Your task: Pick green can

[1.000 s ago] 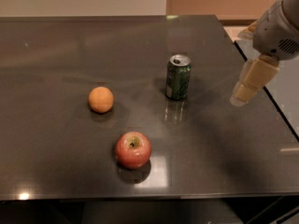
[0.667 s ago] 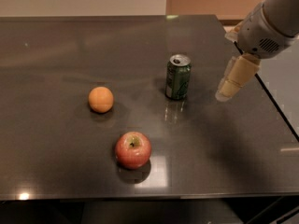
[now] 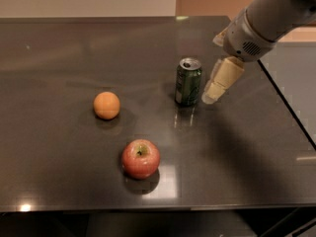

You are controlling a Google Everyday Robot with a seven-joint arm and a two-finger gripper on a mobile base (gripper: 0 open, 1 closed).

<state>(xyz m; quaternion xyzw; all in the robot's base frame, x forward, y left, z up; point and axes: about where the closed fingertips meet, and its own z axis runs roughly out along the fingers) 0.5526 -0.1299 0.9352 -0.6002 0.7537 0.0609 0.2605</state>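
We see the green can (image 3: 188, 82) standing upright on the dark table (image 3: 59, 48), right of centre, its silver top and pull-tab opening facing up. The end effector (image 3: 212, 95) hangs just beside the can on its right, cream-coloured, tilted down and to the left, with its tip near the can's lower half. It does not touch the can, and it is spread wide open. The grey arm (image 3: 269, 19) reaches in from the upper right corner. An orange (image 3: 106, 105) lies to the left of the can, well apart from it. A red apple (image 3: 140, 158) sits nearer the front edge, between the two.
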